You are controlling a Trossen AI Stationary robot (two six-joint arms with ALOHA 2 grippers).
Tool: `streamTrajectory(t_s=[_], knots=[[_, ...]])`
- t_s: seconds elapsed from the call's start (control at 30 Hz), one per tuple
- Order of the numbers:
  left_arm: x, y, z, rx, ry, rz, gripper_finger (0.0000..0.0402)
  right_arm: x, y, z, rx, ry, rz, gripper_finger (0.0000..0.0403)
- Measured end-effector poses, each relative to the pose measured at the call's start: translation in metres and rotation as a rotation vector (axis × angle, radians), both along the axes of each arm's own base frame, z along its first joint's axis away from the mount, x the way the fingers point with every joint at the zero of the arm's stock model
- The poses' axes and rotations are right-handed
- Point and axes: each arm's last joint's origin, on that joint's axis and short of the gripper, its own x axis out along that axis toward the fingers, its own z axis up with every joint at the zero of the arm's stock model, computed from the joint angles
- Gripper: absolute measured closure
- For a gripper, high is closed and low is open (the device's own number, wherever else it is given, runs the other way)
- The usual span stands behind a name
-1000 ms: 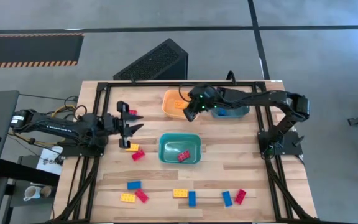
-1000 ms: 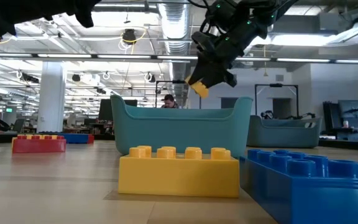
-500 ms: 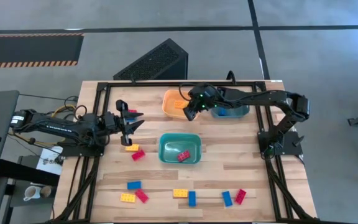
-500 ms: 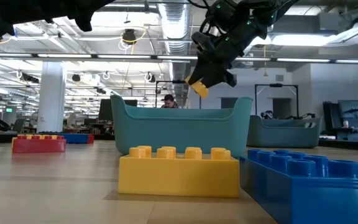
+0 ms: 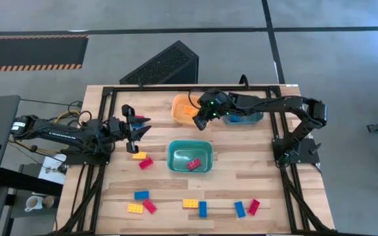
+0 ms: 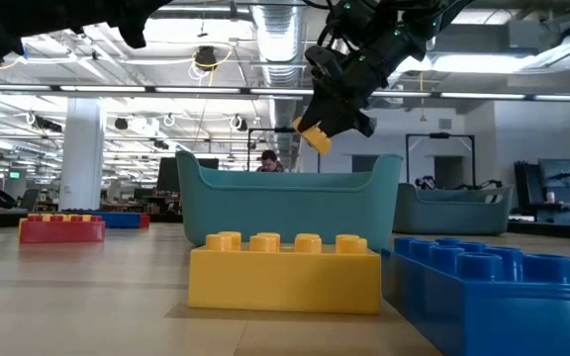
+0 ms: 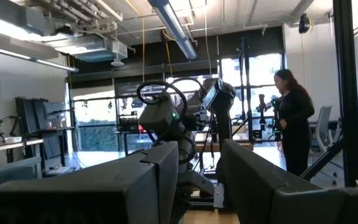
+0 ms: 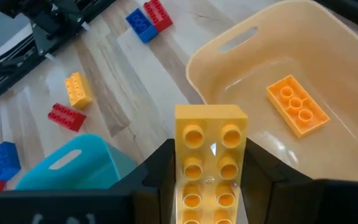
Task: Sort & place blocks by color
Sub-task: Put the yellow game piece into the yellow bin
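We log an orange bin [image 8: 303, 56] holding one yellow block [image 8: 296, 105]; our right gripper [image 8: 209, 186] grips another yellow brick [image 8: 210, 155] beside its rim.

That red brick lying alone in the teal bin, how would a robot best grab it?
Probably from straight above. The red brick lies flat and slanted inside the teal bin, whose walls block any sideways approach. A gripper turned to match the slant could pinch its two long sides, which look clear.

There were three bins: an orange bin [image 5: 176, 108], a teal bin [image 5: 171, 157] and a blue bin [image 5: 249, 119]. Five yellow blocks [image 5: 189, 203], five red blocks [image 5: 146, 163] and five blue blocks [image 5: 141, 195] showed.
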Motion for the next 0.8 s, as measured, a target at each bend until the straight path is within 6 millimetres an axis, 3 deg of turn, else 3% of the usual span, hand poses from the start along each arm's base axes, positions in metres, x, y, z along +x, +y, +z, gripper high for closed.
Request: streamTrajectory(t_s=[0.33, 0.6, 0.8], knots=[[-0.001, 0.0, 0.002, 0.02, -0.013, 0.009, 0.0285, -0.012, -0.035, -0.003, 0.038, 0.012, -0.136, 0.0215], [-0.001, 0.0, 0.002, 0.02, -0.022, 0.009, 0.0285, -0.012, -0.034, -0.004, 0.035, 0.016, -0.127, 0.0163], [-0.001, -0.001, 0.002, 0.041, -0.015, -0.019, 0.0285, -0.011, -0.029, -0.001, 0.024, 0.006, -0.107, 0.0157]])
